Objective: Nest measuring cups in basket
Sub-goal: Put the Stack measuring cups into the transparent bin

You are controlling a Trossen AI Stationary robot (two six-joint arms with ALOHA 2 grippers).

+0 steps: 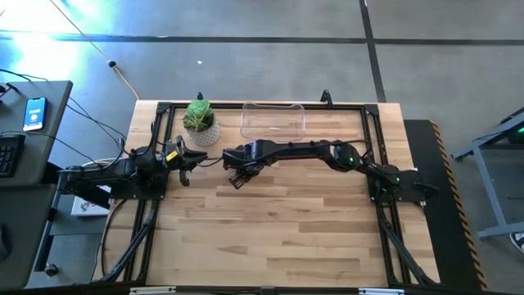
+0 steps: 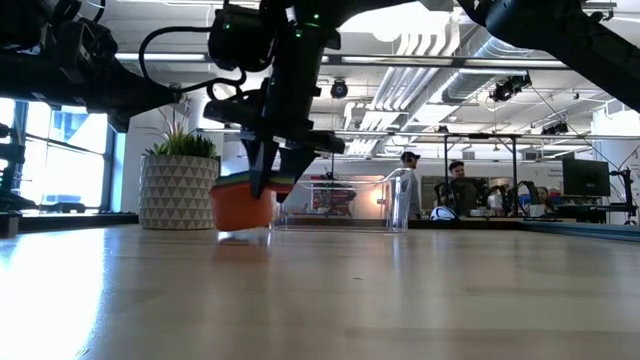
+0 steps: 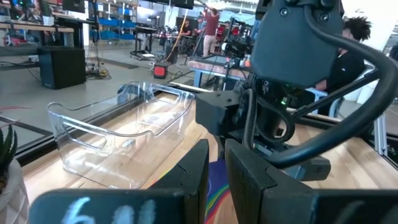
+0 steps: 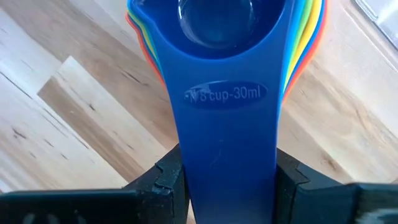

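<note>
The measuring cups (image 4: 217,25) sit nested in one stack, blue on top, with yellow, orange and red rims showing below it. In the low view the stack (image 2: 243,207) shows its red-orange underside. My right gripper (image 1: 237,174) reaches across the table's middle and is shut on the stack's handles, in front of the clear basket (image 1: 250,123). The basket stands near the far edge with nothing in it (image 3: 124,134). My left gripper (image 1: 187,160) waits just left of the stack, shut and holding nothing. The stack's coloured handles (image 3: 216,186) show past its fingers. My right gripper (image 4: 227,180) pinches the stacked handles between its two fingers, one on each side edge of the blue top handle (image 4: 227,149), a little behind the "30ml" marking. The fingers (image 2: 262,165) come from above, pointing down. The stack hangs below them, just clear of the table.
A green plant in a white patterned pot (image 1: 199,123) stands left of the basket, close behind both grippers. The near half of the wooden table (image 1: 270,238) is bare. People stand in the room beyond the table (image 2: 460,185).
</note>
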